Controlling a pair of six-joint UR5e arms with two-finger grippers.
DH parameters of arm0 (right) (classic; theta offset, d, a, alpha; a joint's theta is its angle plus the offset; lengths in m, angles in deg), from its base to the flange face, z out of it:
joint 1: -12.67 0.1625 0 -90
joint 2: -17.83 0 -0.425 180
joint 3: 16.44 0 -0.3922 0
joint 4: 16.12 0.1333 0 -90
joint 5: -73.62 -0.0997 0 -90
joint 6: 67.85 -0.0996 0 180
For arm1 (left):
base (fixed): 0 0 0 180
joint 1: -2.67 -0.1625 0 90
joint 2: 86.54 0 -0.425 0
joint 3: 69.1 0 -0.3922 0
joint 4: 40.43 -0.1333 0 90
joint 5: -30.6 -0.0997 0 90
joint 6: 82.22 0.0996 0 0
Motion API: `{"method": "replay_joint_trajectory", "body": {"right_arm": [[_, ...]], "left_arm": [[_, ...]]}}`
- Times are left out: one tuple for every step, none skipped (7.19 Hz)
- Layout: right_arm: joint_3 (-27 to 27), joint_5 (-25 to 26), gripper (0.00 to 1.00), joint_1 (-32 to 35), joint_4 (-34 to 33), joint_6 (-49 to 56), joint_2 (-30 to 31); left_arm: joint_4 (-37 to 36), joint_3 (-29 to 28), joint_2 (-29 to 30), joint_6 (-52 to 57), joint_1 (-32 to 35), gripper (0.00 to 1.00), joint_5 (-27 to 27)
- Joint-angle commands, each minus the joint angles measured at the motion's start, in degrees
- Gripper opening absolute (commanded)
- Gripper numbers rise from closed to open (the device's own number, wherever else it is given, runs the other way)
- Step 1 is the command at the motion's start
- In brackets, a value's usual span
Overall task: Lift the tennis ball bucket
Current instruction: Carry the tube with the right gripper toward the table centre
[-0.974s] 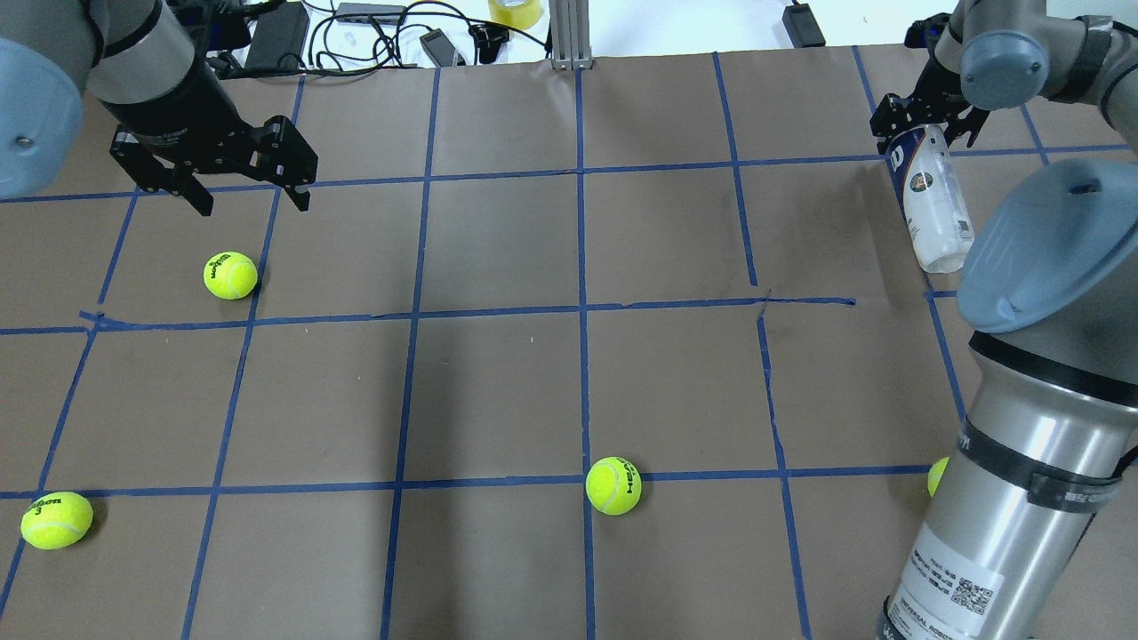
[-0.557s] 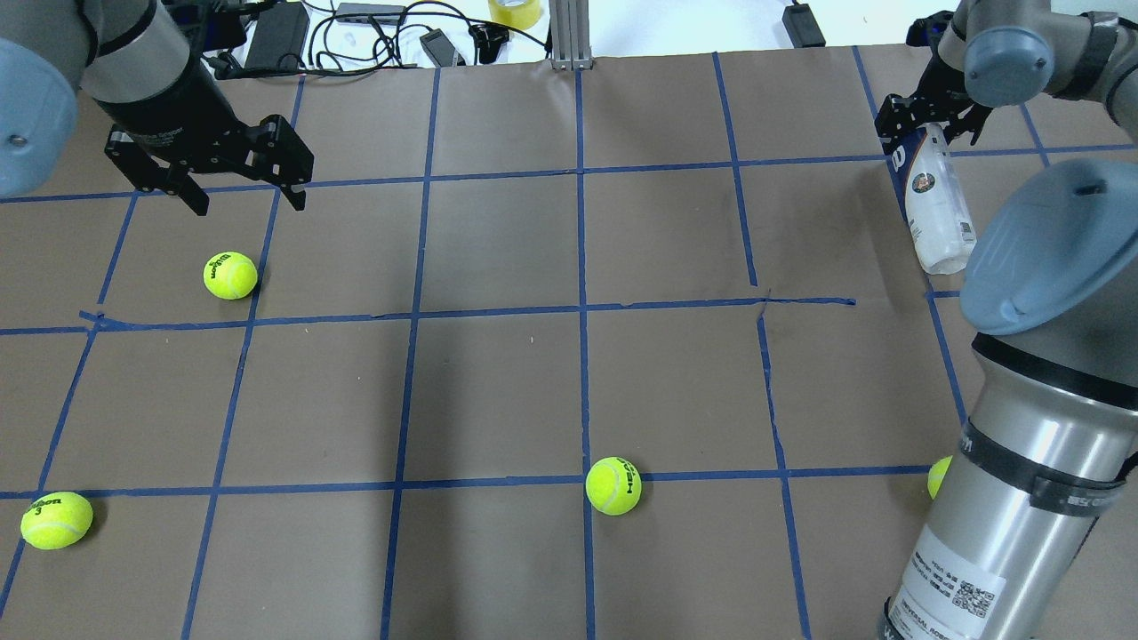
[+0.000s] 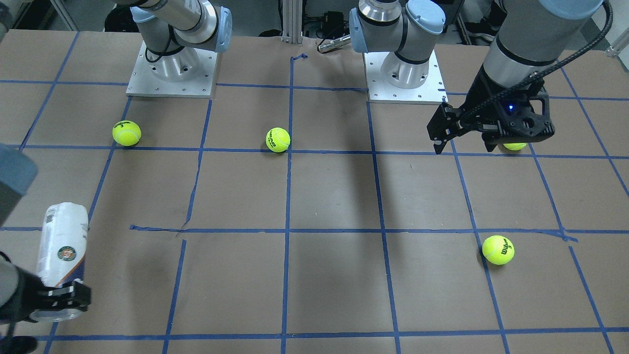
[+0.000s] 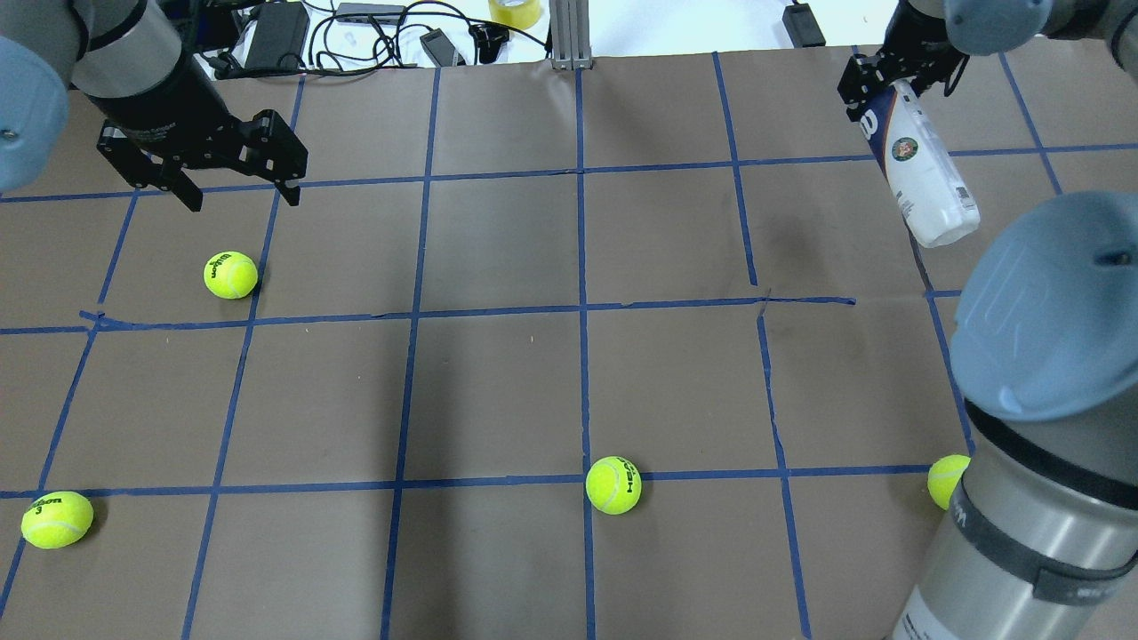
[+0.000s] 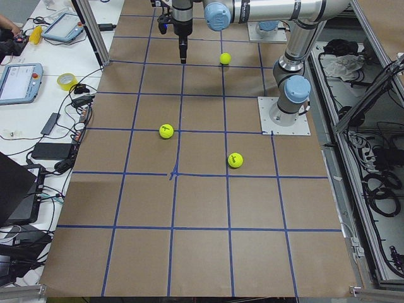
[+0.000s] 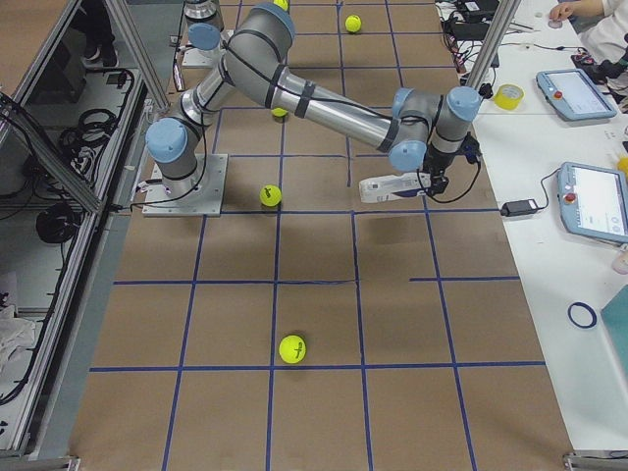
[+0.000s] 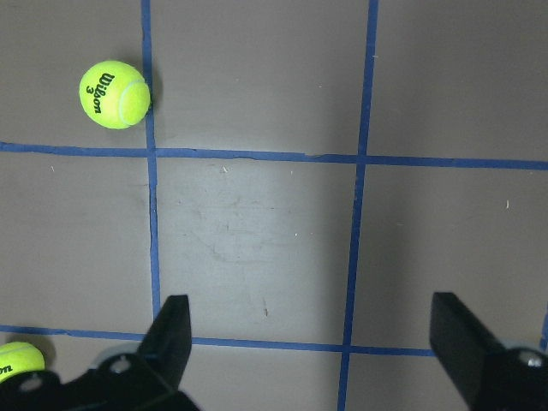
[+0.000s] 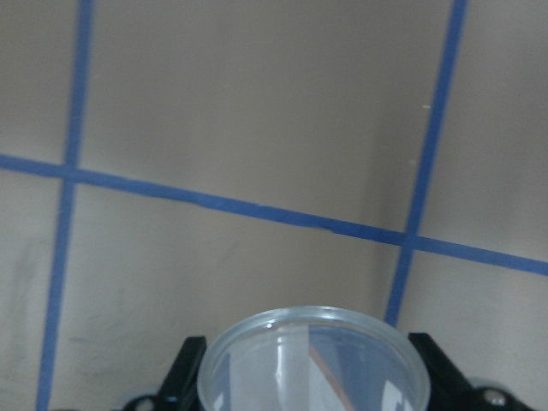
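Observation:
The tennis ball bucket (image 4: 923, 178), a clear tube with a white-and-navy label and a round emblem, hangs tilted above the table at the far right. My right gripper (image 4: 896, 78) is shut on its upper end. The front-facing view shows the bucket (image 3: 61, 248) at the lower left, with the gripper (image 3: 54, 301) clamped near its rim. The right wrist view shows the tube's round end (image 8: 312, 368) between the fingers. In the exterior right view the bucket (image 6: 391, 186) lies nearly level in the air. My left gripper (image 4: 240, 197) is open and empty above the table's far left, also seen in the front-facing view (image 3: 462, 147).
Several yellow tennis balls lie on the brown gridded paper: one (image 4: 231, 276) just near of the left gripper, one (image 4: 58, 520) at front left, one (image 4: 613, 485) front centre, one (image 4: 944, 480) beside my right arm's base. Cables and a tape roll (image 4: 516, 11) line the far edge.
My right gripper has risen with the bucket, whose lower end has come off the table and swung up. My left gripper has drifted slightly toward the far left, still open.

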Motion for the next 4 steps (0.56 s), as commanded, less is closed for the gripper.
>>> {"method": "replay_joint_trajectory", "body": {"right_arm": [[4.4,-0.7,0.46,10.1,-1.3,13.5,3.3],[4.9,-0.7,0.46,15.7,-3.6,18.2,4.3],[4.9,-0.3,0.46,21.5,-6.8,20.1,4.0],[5.1,-0.5,0.46,26.2,-9.3,23.5,2.8]], "left_arm": [[0.5,-0.4,0.0,0.0,-0.3,1.0,-0.7],[0.0,-0.6,-0.1,0.1,-1.3,1.0,-0.7],[1.7,-1.3,-0.1,1.0,-5.7,1.0,-1.6],[2.4,-1.6,-0.8,4.5,-8.4,1.0,-4.2]]}}
